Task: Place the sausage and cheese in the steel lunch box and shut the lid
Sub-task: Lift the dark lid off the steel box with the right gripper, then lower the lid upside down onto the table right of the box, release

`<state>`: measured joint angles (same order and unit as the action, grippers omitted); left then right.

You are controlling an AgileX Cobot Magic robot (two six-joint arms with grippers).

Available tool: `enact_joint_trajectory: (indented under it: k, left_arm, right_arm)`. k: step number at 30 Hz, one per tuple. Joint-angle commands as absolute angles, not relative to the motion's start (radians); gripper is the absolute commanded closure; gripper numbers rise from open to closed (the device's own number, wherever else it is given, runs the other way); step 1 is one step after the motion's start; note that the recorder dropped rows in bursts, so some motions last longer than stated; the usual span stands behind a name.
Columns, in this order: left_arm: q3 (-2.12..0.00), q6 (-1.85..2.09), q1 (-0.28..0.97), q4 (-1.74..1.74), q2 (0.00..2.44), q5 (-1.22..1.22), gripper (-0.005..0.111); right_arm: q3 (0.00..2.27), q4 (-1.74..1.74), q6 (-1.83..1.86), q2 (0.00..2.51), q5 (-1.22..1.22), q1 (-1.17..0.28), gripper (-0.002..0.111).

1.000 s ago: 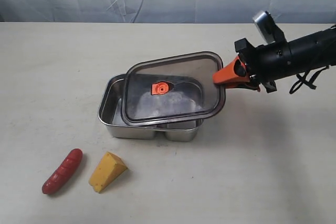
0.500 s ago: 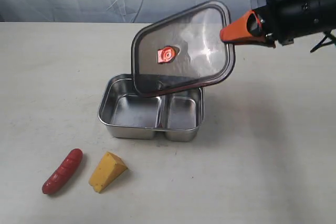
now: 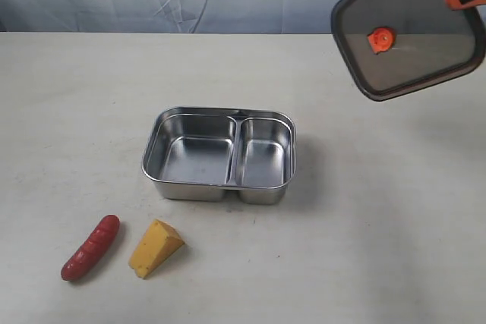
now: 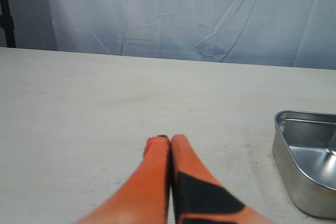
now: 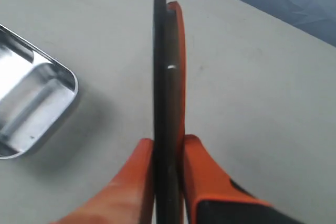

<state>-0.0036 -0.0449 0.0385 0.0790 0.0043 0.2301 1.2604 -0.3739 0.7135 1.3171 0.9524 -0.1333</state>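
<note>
Lid (image 3: 410,32) is off the steel lunch box (image 3: 196,190): a second back it sat askew on top, now it's up in the air and tilted at about 2 o'clock of the box, right gripper (image 5: 167,153) clamped on its edge, so loading can start. Both compartments bare; sausage (image 3: 91,247) and cheese (image 3: 156,248) lie side by side on the table (image 3: 380,248) at 7 o'clock of the box, neither held. Left gripper (image 4: 165,141) pressed together on nothing, well away from the box.

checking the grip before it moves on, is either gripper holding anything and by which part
The right gripper holds the lid by its edge, raised. The left gripper is shut on nothing.
</note>
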Motion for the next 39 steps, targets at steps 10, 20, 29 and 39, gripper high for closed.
enact_joint_trajectory:
  k: [10,20,29,39]
  left_arm:
    - [0.0,-0.046,0.044,0.086,0.0,0.231,0.107]
    - [0.0,-0.046,0.044,0.087,0.0,0.231,0.107]
    - [0.0,-0.046,0.044,0.087,0.0,0.231,0.107]
    - [0.0,-0.046,0.044,0.087,0.0,0.231,0.107]
  right_arm:
    - [1.114,0.102,0.663,1.312,0.991,-0.475,0.109]
    - [0.904,0.157,0.481,1.312,1.017,-0.75,0.109]
    - [0.716,-0.08,0.471,1.367,0.896,-0.901,0.109]
    - [0.711,-0.132,0.471,1.411,0.86,-0.909,0.061]
